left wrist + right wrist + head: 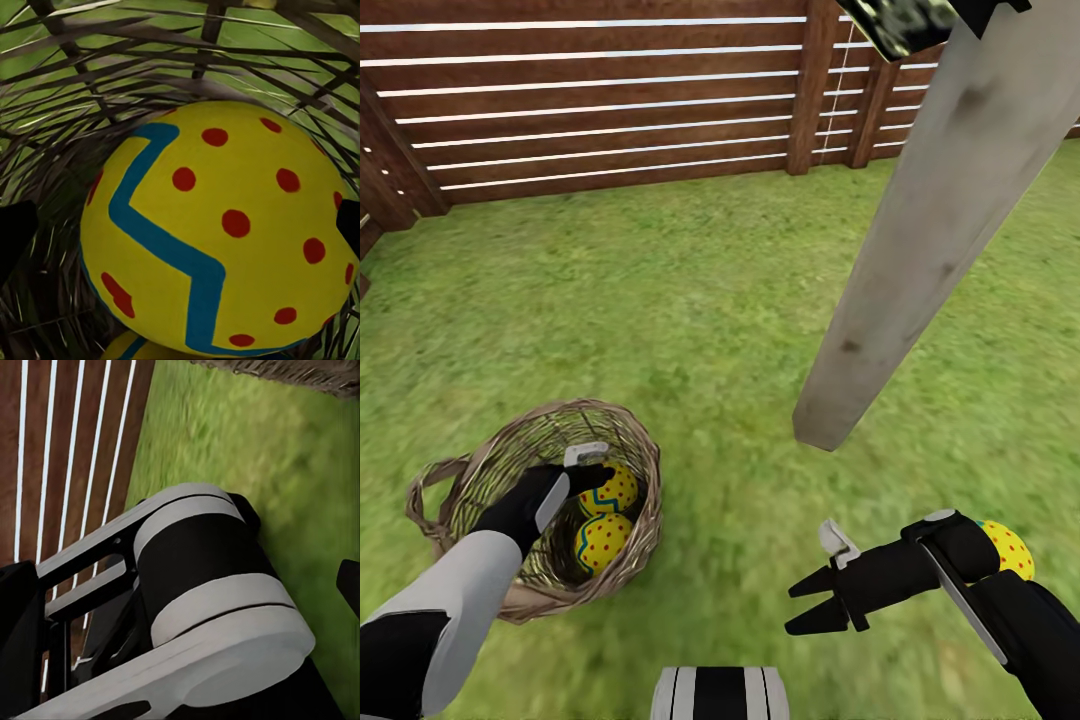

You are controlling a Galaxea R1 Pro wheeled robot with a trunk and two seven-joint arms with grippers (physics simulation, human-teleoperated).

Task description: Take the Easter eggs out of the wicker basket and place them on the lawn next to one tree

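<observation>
Left gripper (598, 466) reaching down into wicker basket (636, 438) – jaws spread around an egg (612, 490), right gripper (815, 598) open, empty

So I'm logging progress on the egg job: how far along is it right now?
Done: one egg lies on the lawn near the tree, partly hidden behind the right arm. In hand: the left gripper is inside the wicker basket, its fingers either side of an egg, though contact isn't clear. Left: two eggs remain in the basket, the second lying beside the first. The right gripper is open and empty.
</observation>
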